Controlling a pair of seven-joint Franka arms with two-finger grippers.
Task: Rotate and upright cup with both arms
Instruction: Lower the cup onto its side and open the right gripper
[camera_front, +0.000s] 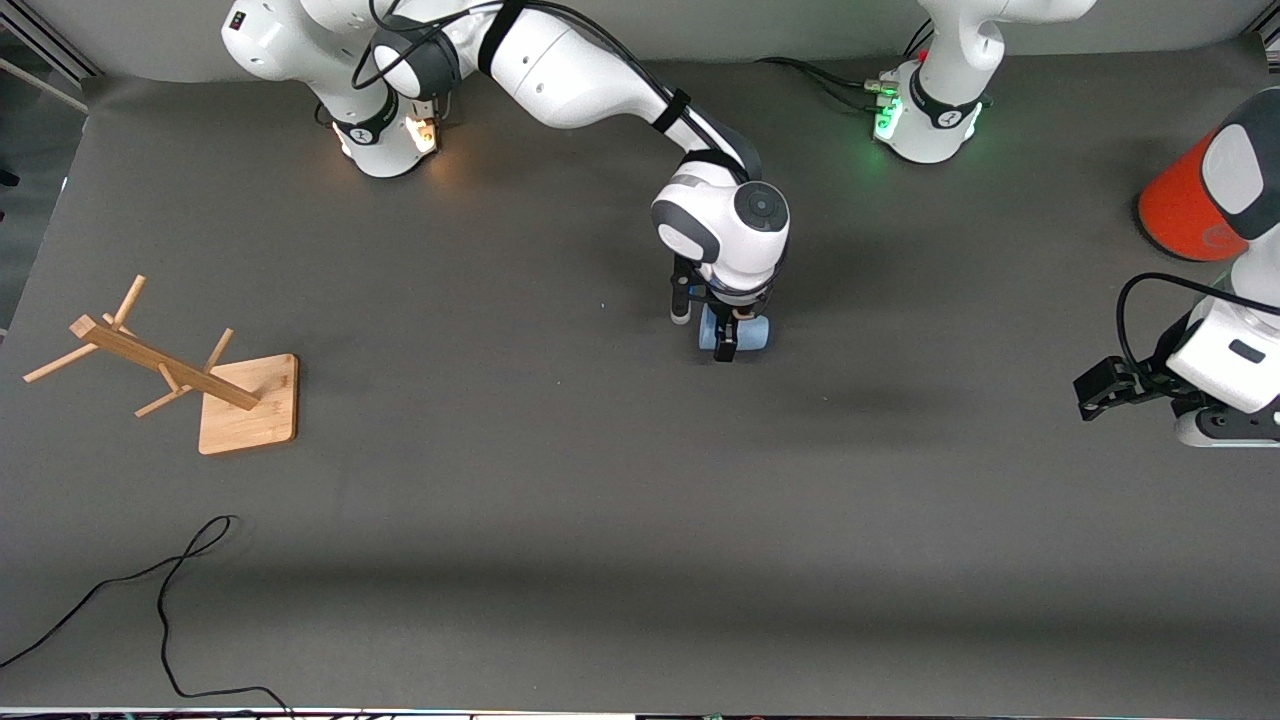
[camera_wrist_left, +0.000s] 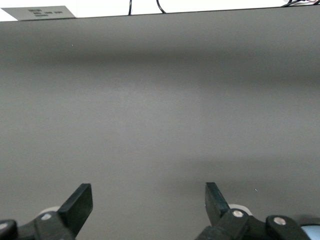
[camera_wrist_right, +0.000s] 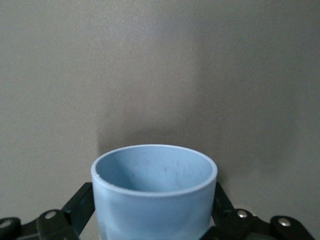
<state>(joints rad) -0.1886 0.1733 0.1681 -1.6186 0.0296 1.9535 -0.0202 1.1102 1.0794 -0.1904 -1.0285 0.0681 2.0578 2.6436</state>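
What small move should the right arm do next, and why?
Probably lift the right pincer straight up, clear of the cup. Its fingers stand open on either side of the cup, which lies on its side on the table. The left pincer waits open.

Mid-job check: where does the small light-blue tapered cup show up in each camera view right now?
Front view: small light-blue tapered cup mid-table, under the right gripper, partly hidden by it.
Left wrist view: only a sliver of it in the bottom right corner; the open left gripper over bare table.
Right wrist view: cup fills the lower middle, open mouth visible, between the fingers.
Shared landmark: the grey table mat.
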